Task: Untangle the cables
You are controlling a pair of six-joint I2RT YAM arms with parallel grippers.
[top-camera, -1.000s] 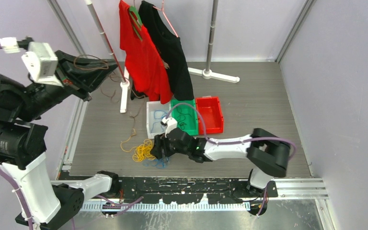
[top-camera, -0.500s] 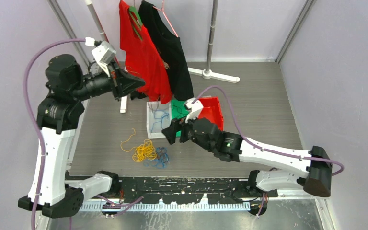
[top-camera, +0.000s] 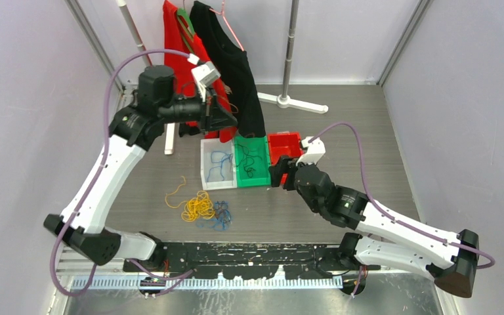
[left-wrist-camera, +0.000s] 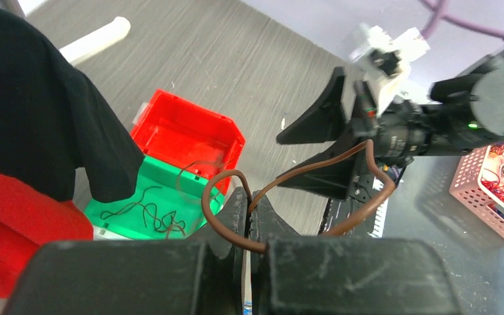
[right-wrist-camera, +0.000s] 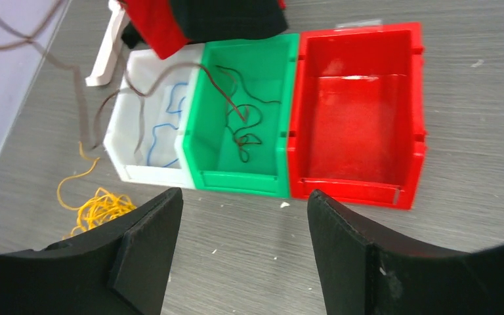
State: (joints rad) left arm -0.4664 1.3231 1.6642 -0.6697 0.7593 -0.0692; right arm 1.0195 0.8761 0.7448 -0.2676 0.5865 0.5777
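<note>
Looping out of the left claw (left-wrist-camera: 248, 220), a brown cable (left-wrist-camera: 218, 197) is pinched between fingers pressed fully together. Most of its length is hard to follow: the overhead view loses the thin cord against the black shirt (top-camera: 236, 72). The right wrist view shows it entering from the upper left and sagging across the white bin (top-camera: 218, 186) toward the green bin (top-camera: 252, 184). Its end cannot be told apart from the dark cords (top-camera: 252, 164) lying there.

A blue cord (top-camera: 218, 161) lies in the white bin; the red bin (top-camera: 287, 147) is alongside. Near the front of the tabletop (top-camera: 354, 131) sit a yellow bunch (top-camera: 197, 207) and, touching it, a blue tangle (top-camera: 220, 218) — one yellow tail curves away to the left.

The right claw (right-wrist-camera: 243, 200) hangs wide open over the bins, gripping nothing.
</note>
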